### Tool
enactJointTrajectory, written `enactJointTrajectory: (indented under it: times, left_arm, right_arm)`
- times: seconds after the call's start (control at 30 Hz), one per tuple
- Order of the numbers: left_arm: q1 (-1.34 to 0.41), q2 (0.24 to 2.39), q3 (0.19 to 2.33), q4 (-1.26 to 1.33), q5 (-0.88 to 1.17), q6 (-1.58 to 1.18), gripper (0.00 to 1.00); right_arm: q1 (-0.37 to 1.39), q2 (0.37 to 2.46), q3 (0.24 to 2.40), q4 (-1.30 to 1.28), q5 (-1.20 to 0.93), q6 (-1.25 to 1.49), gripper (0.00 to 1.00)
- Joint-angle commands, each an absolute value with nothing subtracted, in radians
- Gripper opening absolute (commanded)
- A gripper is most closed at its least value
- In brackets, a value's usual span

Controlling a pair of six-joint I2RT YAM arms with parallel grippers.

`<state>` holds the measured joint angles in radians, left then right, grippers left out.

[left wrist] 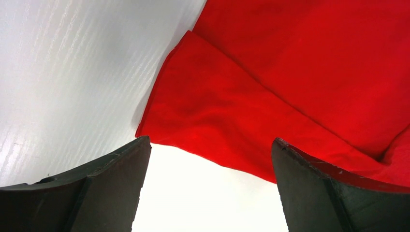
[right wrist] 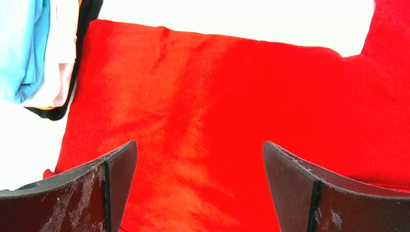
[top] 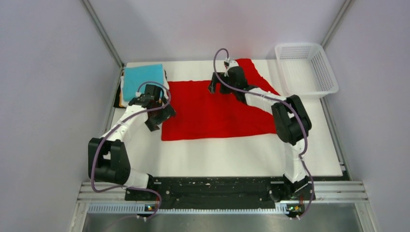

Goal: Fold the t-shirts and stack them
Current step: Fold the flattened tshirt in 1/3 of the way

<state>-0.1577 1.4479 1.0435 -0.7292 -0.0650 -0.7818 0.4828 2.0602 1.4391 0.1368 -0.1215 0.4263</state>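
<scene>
Red tee (top: 217, 113): lies flat across the middle of the worktop (top: 232, 154), not yet folded to size. Its near and left edges run straight. My left wrist view shows a flap of cloth (left wrist: 217, 111) lying on top at the left corner, which I judge to be the left sleeve turned in. The right sleeve (top: 251, 70) sticks out toward the far edge, unfolded.

Stack (top: 142, 79): sits at the far left corner, just beside the tee's far left corner; I cannot tell whether they touch. Teal is on top. My right wrist view shows the stack (right wrist: 29, 48) with white, a sliver of orange and black beneath the teal. I judge these four as done.

Left claw (top: 159, 115): spread wide, holding nothing, low over the tee's left edge. In its own view the left claw (left wrist: 210, 142) frames the turned-in flap and bare worktop.

Right claw (top: 218, 87): spread wide, holding nothing, over the tee's far edge. Its own view shows the right claw (right wrist: 199, 145) above smooth red cloth (right wrist: 217, 106).

Basket (top: 290, 47): stands at the far right corner, apart from the tee; nothing shows inside it.

Assessment: most of the task is done. Left to do: turn in the right sleeve, fold the body to a rectangle matching the stack, and place it on the teal.
</scene>
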Motion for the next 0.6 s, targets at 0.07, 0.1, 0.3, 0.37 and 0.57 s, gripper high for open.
enactJointTrajectory:
  times: [0.07,0.1,0.3,0.37,0.57]
  left_arm:
    - [-0.156,1.422,1.087,-0.705,-0.024,-0.757,0.99]
    - [-0.156,1.430,1.088,-0.684,-0.008,-0.752,0.99]
    - [-0.192,1.558,1.122,-0.531,0.144,-0.737,0.99]
    - [-0.209,1.637,1.143,-0.469,0.156,-0.725,0.99]
    - [-0.217,1.802,1.149,-0.413,0.133,-0.741,0.99]
  right_arm:
    - [0.491,1.940,1.408,0.042,0.104,0.332,0.99]
    - [0.488,1.899,1.368,0.029,0.142,0.328,0.99]
    - [0.406,1.705,1.107,-0.084,0.182,0.401,0.99]
    - [0.368,1.682,1.047,-0.091,0.153,0.410,0.99]
    - [0.362,1.735,1.016,-0.183,0.229,0.408,0.99]
